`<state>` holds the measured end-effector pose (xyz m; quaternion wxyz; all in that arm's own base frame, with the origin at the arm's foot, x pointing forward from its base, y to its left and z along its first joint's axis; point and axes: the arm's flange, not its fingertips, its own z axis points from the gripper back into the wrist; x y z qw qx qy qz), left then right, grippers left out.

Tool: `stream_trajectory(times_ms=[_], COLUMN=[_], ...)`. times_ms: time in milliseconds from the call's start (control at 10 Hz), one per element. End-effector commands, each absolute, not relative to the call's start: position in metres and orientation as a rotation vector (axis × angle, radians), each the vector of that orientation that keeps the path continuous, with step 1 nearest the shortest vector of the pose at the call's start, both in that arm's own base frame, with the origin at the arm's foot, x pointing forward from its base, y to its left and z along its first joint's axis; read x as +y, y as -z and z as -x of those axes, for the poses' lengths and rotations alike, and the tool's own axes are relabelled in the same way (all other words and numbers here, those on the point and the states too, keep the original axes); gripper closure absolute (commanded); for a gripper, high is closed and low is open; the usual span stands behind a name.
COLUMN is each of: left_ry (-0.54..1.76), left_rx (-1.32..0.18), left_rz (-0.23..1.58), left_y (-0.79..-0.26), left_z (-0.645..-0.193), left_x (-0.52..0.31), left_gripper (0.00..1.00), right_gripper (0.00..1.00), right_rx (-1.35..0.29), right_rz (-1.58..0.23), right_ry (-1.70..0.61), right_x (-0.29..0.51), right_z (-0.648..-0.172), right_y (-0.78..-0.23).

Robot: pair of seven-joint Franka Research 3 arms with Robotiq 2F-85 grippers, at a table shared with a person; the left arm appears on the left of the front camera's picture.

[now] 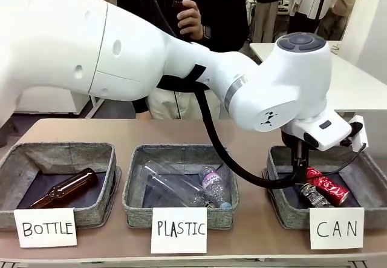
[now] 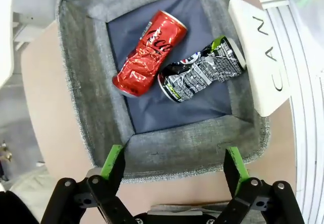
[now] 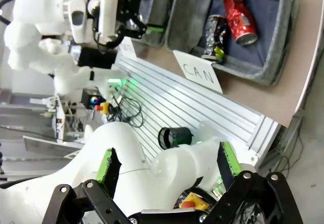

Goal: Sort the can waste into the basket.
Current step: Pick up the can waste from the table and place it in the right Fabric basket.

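The left gripper [image 2: 174, 171] has its jaws spread wide and released, nothing between the green pads [image 2: 112, 161], and it hangs above the near rim of the grey woven basket [image 2: 91, 72] signed "CAN". Inside, on the dark lining, lie both crushed cans side by side and touching: the red Coca-Cola can [image 2: 148, 53] and the black-and-silver can [image 2: 202, 70], the latter closer to the white "CAN" sign [image 2: 263, 57]. In the front view the left arm reaches across from picture left to the rightmost basket [image 1: 278, 189], where the red can [image 1: 326, 185] and the dark can [image 1: 312, 195] rest behind the sign [image 1: 336, 228].

The right gripper [image 3: 167, 166] is also released, its jaws wide apart and holding nothing, well away from the worktop [image 1: 254, 232].

On the worktop, the middle basket signed "PLASTIC" [image 1: 136, 189] holds clear plastic bottles [image 1: 187, 186]; the left basket signed "BOTTLE" [image 1: 12, 165] holds a brown glass bottle [image 1: 63, 188]. A person [image 1: 190, 17] stands at the far side, holding a dark object.
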<state>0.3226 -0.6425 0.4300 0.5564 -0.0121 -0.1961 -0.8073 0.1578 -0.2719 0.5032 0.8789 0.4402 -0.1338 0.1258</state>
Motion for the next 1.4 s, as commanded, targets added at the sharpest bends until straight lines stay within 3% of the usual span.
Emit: stream_trajectory(times_ms=[0,100,300,500,700,900,1100,1200,1300], left_ry=[1.839,1.775,1.573,1.181,0.859,0.554,0.348,0.287,0.220], left_rx=[-0.283,-0.116,-0.040,-0.189,-0.304,-0.442,-0.562,-0.595,-0.604], left_rz=[0.106,0.118,0.216,0.334,0.507,0.857,1.177,1.235,1.312], left_y=[-0.445,-0.465,-0.514,-0.559,-0.572,-0.574,-0.560,-0.549,-0.538], left_z=[-0.321,-0.321,-0.329,-0.362,-0.363,-0.341,-0.306,-0.296,-0.292], left_x=[-0.627,-0.595,-0.480,-0.320,-0.171,-0.026,0.055,0.080,0.099], left_gripper=[0.00,0.00,0.00,0.00,0.00,0.00,0.00,0.00,0.00], right_gripper=[0.00,0.00,0.00,0.00,0.00,0.00,0.00,0.00,0.00], right_rx=[-0.269,-0.279,-0.276,-0.309,-0.268,-0.169,-0.047,0.016,0.071], right_rz=[-0.923,-0.918,-0.747,-0.766,-0.810,-0.927,-1.097,-1.211,-1.215], right_ry=[-0.251,-0.262,-0.260,-0.356,-0.361,-0.310,-0.335,-0.332,-0.295], right_x=[-0.272,-0.272,-0.257,-0.205,-0.142,-0.086,-0.050,-0.041,-0.034], right_z=[-0.157,-0.158,-0.187,-0.226,-0.266,-0.300,-0.322,-0.333,-0.339], right_y=[-0.507,-0.503,-0.542,-0.585,-0.611,-0.638,-0.650,-0.652,-0.649])
